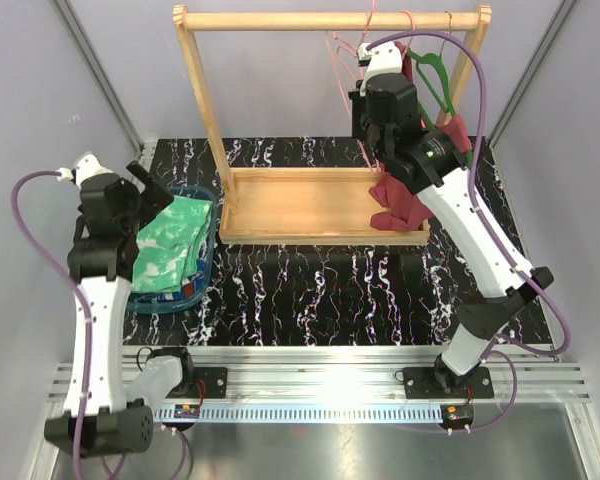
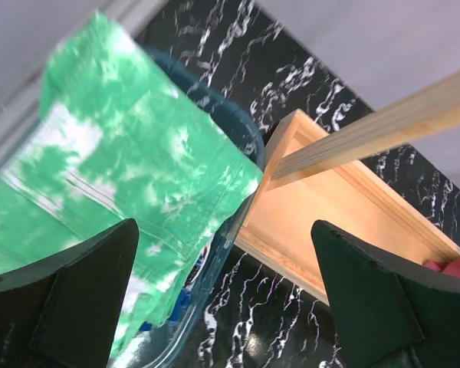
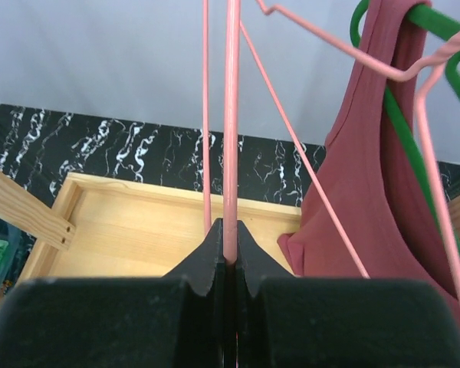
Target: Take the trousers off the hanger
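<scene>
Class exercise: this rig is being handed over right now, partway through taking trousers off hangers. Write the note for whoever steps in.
Left gripper: open, above the green-and-white trousers, which lie in the blue basket at the table's left.
Right gripper: shut on a bare pink hanger at the wooden rack.
Done: no trousers show on the rack; some blue cloth peeks from under the green pair.
Left: probably just letting go of the hanger. The maroon tank top on the green hanger is not part of the job.
</scene>
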Available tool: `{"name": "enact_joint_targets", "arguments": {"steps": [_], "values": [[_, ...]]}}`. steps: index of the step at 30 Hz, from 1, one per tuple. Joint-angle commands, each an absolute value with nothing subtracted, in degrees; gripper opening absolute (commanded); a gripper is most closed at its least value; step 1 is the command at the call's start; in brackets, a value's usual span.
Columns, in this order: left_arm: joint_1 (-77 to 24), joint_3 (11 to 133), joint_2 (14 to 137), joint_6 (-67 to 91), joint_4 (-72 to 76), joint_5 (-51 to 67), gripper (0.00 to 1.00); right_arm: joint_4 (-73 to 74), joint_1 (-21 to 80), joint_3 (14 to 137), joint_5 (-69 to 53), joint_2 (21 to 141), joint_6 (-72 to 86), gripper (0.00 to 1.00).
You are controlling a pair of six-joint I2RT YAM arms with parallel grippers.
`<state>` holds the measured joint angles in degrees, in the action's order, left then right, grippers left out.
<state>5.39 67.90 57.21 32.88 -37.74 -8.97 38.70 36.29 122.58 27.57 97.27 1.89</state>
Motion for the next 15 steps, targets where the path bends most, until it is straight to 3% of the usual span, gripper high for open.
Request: {"name": "enact_joint_targets", "arguments": {"steps": [1, 9, 13, 15], "values": [[4.8, 70.2, 51.7, 24.5, -46.3, -9.0, 0.99, 40.8, 36.2, 124.4, 30.4, 98.2, 3.9, 0.00], [1.3, 72.8, 43.9, 19.8, -51.1, -8.9, 0.99, 37.8, 36.2, 118.0, 28.7, 95.5, 5.1, 0.01], [-3.6, 74.2, 43.2, 17.9, -51.7, -11.3, 0.99, 37.6, 36.2, 115.8, 28.0, 93.9, 5.4, 0.22], [-5.1, 73.9, 43.3, 16.8, -51.7, -12.0, 0.99, 37.2, 36.2, 115.1, 27.2, 92.4, 5.4, 0.22]]}}
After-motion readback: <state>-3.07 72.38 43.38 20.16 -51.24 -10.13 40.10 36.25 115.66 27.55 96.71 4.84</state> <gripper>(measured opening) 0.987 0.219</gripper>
